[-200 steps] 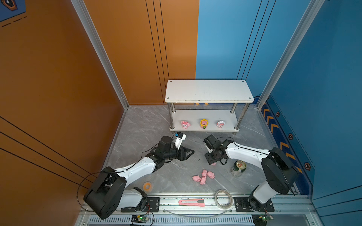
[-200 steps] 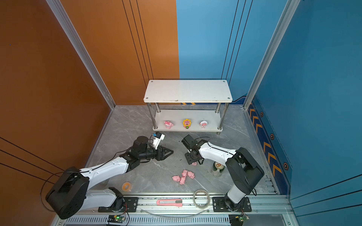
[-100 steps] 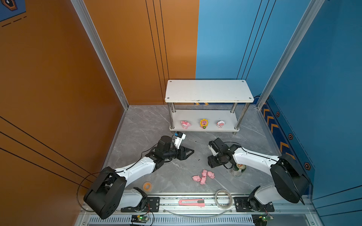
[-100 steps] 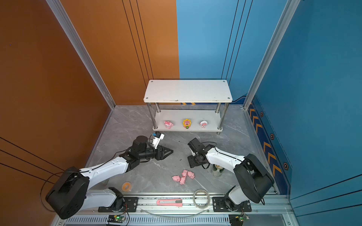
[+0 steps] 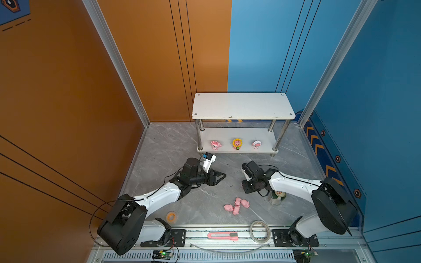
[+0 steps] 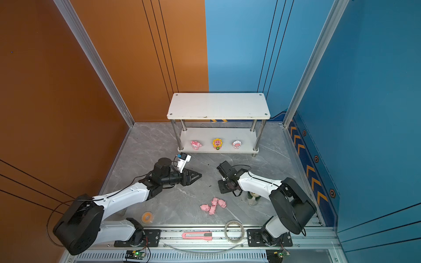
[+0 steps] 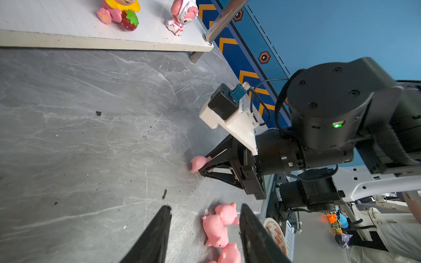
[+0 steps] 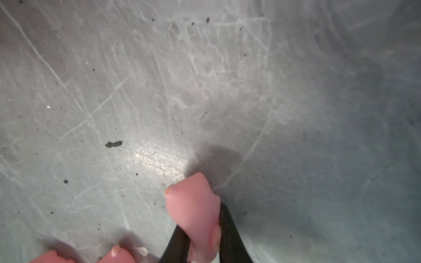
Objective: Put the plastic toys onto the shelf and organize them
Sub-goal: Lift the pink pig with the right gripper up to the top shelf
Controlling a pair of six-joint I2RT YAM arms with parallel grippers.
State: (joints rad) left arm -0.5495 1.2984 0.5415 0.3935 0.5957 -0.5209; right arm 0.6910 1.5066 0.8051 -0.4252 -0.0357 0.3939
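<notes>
Gripping one small pink plastic pig point(image 8: 193, 205), the right tool point(image 8: 201, 219) is clenched on it. Black fingers point(image 8: 230, 232) press both flanks, and one end of the pig sticks out past the tips. In the left wrist view the pig sits low at the grey marbled surface point(image 7: 91, 136) with its shadow right under it; cannot tell whether it touches.

Near the front edge, right of centre, four more pink pigs point(image 5: 237, 205) huddle together, touching, close to the right tool.

Left of centre the left tool point(image 5: 224, 175) is released, fingers spread, hanging over bare surface apart from the pigs.

At the far edge stands the white two-tier shelf with chrome legs point(image 5: 241, 107). Its lower tier carries a row along the front lip, each apart from the next: a pink-white figurine point(image 5: 215, 145), a yellow sunflower-faced figurine point(image 5: 237, 143), a white-pink figurine point(image 5: 256, 144).

A green can point(image 5: 274, 200) stands upright by the right arm. A pink utility knife point(image 5: 222, 235) lies on the front rail.
</notes>
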